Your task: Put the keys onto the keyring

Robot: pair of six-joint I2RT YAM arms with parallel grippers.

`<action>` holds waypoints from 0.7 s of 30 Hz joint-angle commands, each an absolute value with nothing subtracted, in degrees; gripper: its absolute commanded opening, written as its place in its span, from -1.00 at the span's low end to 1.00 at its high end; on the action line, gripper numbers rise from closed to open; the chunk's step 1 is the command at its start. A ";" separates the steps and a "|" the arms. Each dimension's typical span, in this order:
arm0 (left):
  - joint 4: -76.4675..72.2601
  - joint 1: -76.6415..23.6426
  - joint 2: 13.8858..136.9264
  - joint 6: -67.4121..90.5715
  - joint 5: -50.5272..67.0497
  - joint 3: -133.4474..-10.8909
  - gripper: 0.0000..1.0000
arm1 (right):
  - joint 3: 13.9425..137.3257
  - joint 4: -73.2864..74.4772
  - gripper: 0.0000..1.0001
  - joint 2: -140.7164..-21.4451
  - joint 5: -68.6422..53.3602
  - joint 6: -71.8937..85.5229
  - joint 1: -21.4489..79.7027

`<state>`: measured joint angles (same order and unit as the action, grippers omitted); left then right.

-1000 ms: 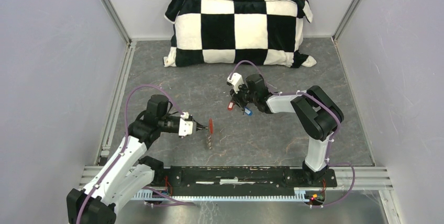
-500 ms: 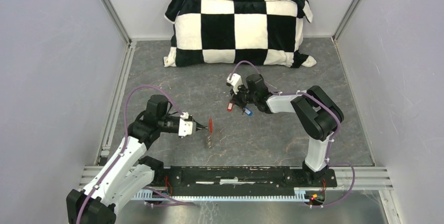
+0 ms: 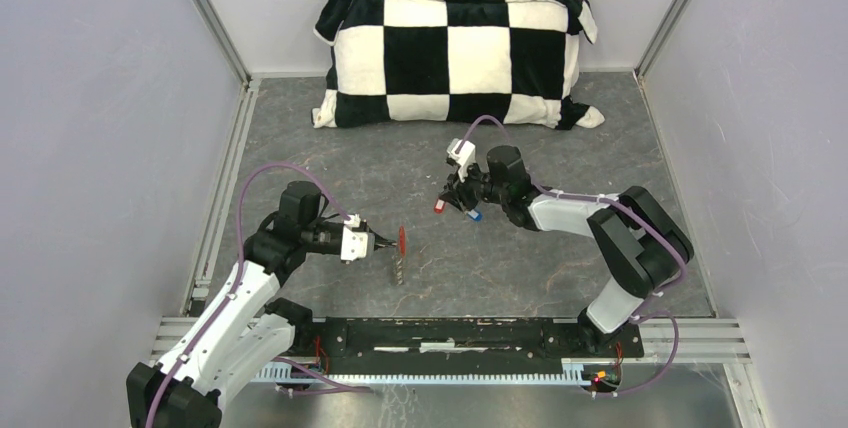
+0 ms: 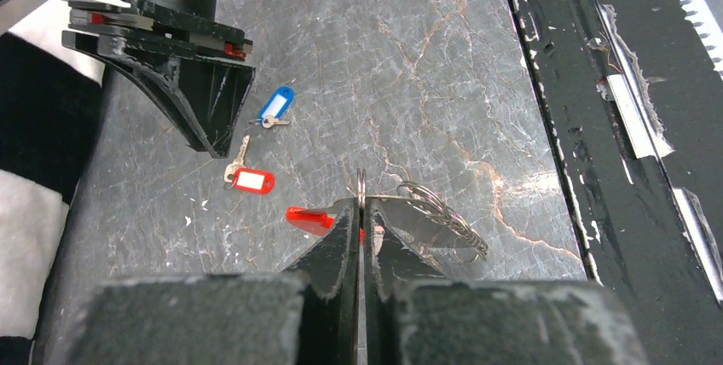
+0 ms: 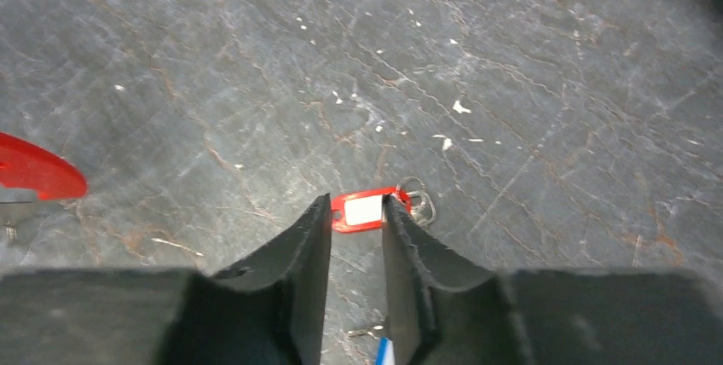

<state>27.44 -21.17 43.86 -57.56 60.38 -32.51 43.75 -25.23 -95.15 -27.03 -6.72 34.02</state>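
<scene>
Red plastic marks the key in play: the red-tagged key [image 5: 367,210] lies flat on the table and has not moved. What has shifted is the right arm. Its elbow has swung outward, with the right gripper [image 5: 355,201] still over this key. Its fingers are a little apart, and the tag shows in the gap between the tips. Whether they touch the key I cannot tell. The blue-tagged key [image 4: 274,109] lies just beside the red-tagged key, also unmoved. Near the red-tagged key, on the left arm's side, the left gripper [image 4: 361,207] stays clamped on the keyring [image 4: 439,211] with its red fob [image 4: 305,218]. The new angle looks like a pick lining up, with no key threaded yet.
</scene>
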 commanded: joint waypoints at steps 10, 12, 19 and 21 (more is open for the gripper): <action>27.56 -20.86 43.26 -57.21 61.61 -35.06 -0.96 | 51.72 -22.69 0.35 -105.25 -17.79 -7.77 34.98; 27.77 -20.89 43.16 -57.35 61.38 -35.20 -0.96 | 51.60 -23.10 0.21 -105.93 -18.20 -7.82 35.01; 27.82 -20.87 43.65 -57.90 61.52 -35.45 -0.96 | 50.53 -23.58 -0.18 -106.33 -20.52 -8.38 35.54; 27.82 -20.89 43.98 -57.85 61.56 -35.64 -0.96 | 50.85 -23.23 -0.30 -106.78 -20.91 -8.85 35.99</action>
<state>27.86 -21.17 43.86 -57.58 60.16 -32.93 49.80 -21.85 -106.04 -19.44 -7.53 35.07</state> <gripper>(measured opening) 0.043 0.392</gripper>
